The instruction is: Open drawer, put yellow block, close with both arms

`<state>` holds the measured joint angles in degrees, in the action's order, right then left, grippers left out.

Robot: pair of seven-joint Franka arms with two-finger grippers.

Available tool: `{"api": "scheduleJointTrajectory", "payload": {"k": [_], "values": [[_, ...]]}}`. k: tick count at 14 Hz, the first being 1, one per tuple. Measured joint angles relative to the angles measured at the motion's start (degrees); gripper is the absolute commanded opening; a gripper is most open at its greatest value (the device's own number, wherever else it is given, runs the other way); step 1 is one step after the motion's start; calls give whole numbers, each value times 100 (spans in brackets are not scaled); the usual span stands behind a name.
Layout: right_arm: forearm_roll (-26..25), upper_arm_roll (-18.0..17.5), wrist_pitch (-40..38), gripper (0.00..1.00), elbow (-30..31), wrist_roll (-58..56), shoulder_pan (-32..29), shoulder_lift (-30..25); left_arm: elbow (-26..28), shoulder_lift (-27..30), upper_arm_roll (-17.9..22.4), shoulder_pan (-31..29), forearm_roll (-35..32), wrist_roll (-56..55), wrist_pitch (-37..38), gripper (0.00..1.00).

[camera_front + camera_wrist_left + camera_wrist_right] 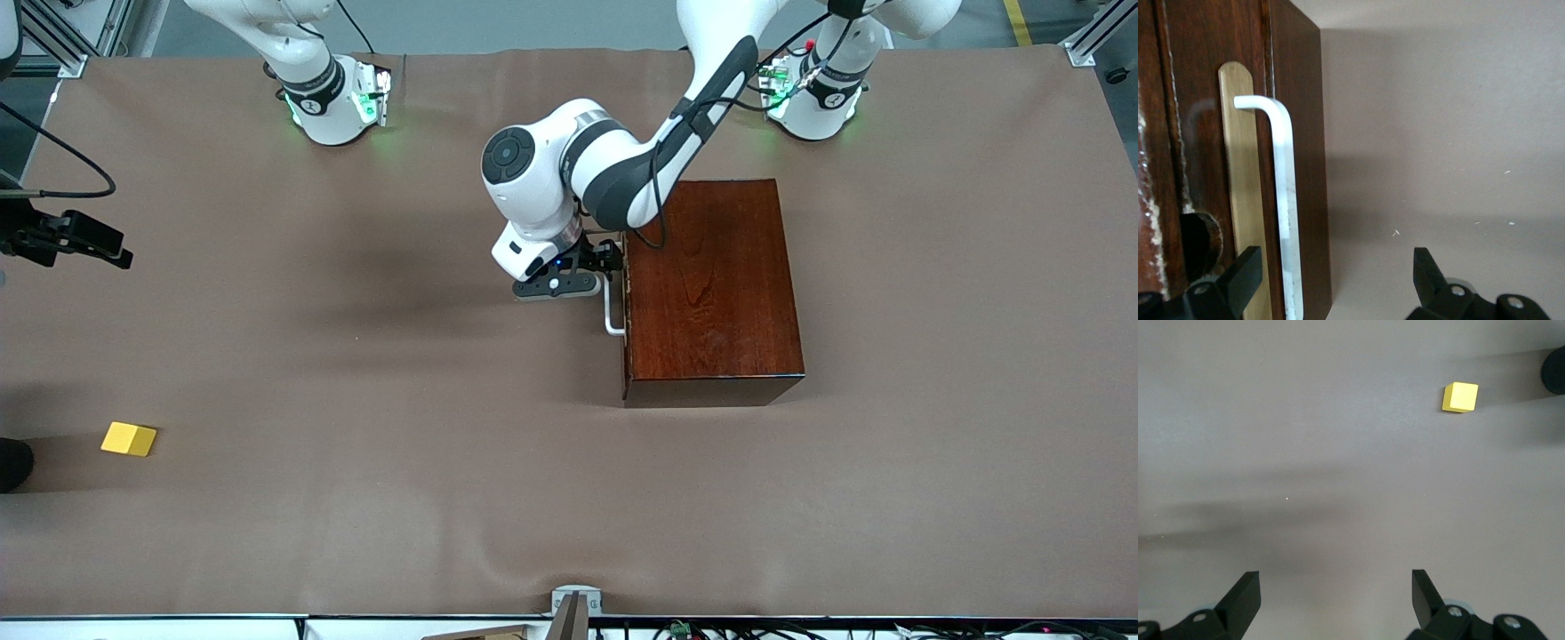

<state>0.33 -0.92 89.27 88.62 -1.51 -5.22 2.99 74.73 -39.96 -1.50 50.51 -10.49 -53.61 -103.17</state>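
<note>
The mahogany box (pixel 711 284) stands mid-table with its drawer (pixel 1198 133) shut, the front toward the right arm's end. The white bar handle (pixel 612 313) also shows in the left wrist view (pixel 1286 200). My left gripper (pixel 613 265) is open at the handle, which runs between its jaws (pixel 1335 257). One finger (pixel 1245 267) is close to the drawer front and the other finger (pixel 1425 267) is out over the table. The yellow block (pixel 129 438) lies on the cloth near the right arm's end. My right gripper (pixel 84 238) hangs open and empty (pixel 1335 577) above the cloth, with the block (pixel 1460 397) ahead of it.
Brown cloth (pixel 356 356) covers the whole table. A dark round object (pixel 13 464) sits at the table edge beside the block and also shows in the right wrist view (pixel 1555 370). A metal bracket (pixel 573 609) stands at the near edge.
</note>
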Motion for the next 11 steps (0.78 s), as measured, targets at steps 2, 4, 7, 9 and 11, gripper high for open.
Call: {"api": "scheduleJointTrajectory", "payload": {"k": [2, 4, 7, 9, 11], "values": [[0, 0, 0, 100, 0, 0, 0, 0, -3, -51, 69, 29, -3, 0, 30, 100], [0, 0, 0, 100, 0, 0, 0, 0, -8, -103, 142, 29, -3, 0, 29, 100], [0, 0, 0, 100, 0, 0, 0, 0, -56, -174, 161, 41, -3, -77, -6, 100], [0, 0, 0, 100, 0, 0, 0, 0, -61, -225, 162, 44, -3, -315, -262, 100], [0, 0, 0, 100, 0, 0, 0, 0, -60, -277, 168, 44, -3, -502, -368, 100]]}}
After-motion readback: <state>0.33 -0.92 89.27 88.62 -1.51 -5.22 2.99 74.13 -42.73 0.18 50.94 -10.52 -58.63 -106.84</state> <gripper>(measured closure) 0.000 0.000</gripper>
